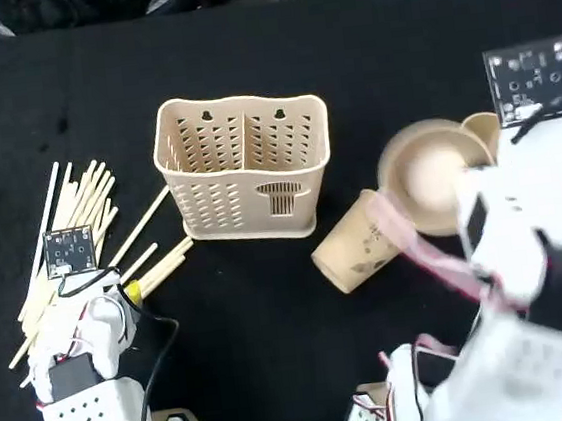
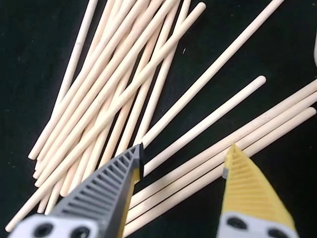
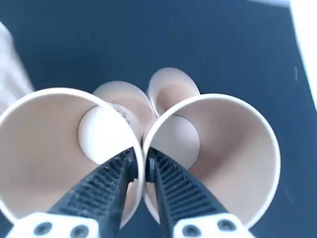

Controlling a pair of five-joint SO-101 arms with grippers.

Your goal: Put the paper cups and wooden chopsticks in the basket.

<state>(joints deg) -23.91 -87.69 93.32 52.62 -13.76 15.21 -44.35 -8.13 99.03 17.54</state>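
Black table point(image 1: 276, 352), printed paper cup point(image 1: 351, 253)

One basket point(image 1: 245, 169); four paper cups point(image 3: 64, 148); chopsticks point(image 2: 114, 84) piled, count unclear.

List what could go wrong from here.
1. The right claw pinches the touching rims of two paper cups; if it lifts both, one could slip out.
2. The left claw is open over several chopsticks; closing may catch a loose bundle that spills.
3. The tipped cup by the basket could get knocked.
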